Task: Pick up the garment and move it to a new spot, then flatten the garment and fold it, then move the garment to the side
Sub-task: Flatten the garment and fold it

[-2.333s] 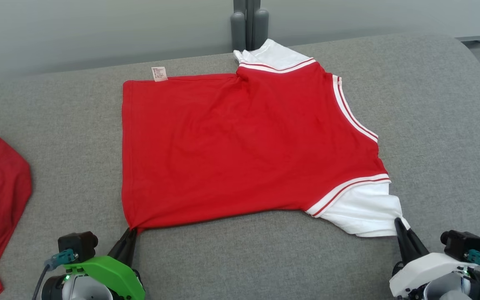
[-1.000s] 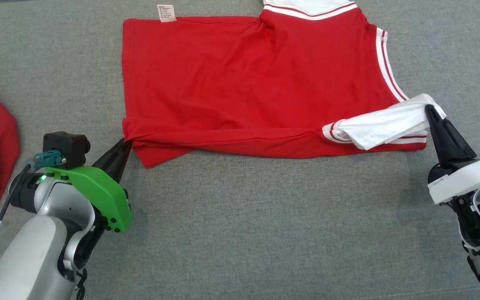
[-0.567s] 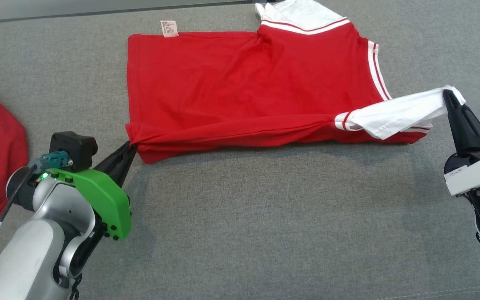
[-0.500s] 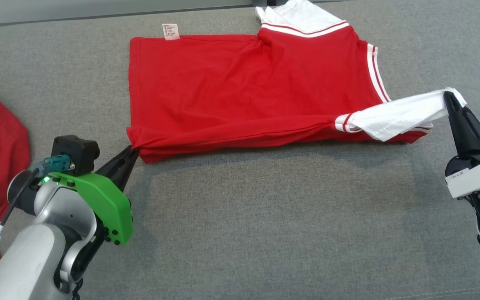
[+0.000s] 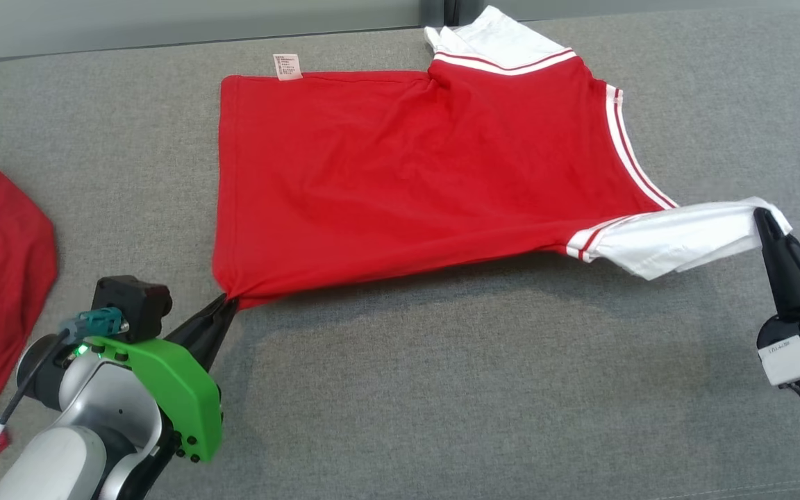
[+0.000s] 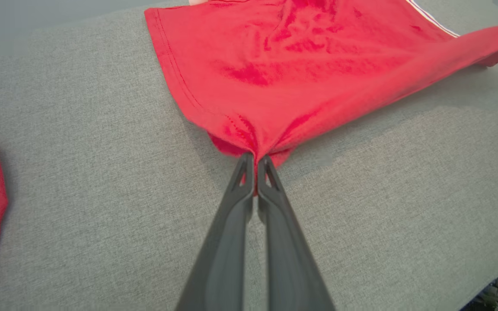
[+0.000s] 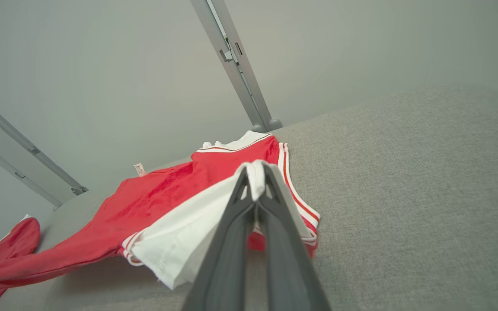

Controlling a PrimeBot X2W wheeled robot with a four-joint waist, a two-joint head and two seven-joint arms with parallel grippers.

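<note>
The shirt (image 5: 407, 173) lies on the middle of the surface (image 5: 442, 403), reaching its far edge, with the near side lifted. The left claw (image 5: 228, 307) is clamped on the hem corner (image 6: 249, 138) and the right claw (image 5: 761, 217) on the white sleeve (image 5: 678, 236). Uneven pulling could slip the thin cloth free or bunch it.

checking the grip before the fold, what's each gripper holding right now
Left gripper: shut on the near hem corner of the garment.
Right gripper: shut on the end of the garment's white sleeve.

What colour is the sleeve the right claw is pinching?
The sleeve is white, with red stripes near the shoulder; clearest in the head view.
</note>
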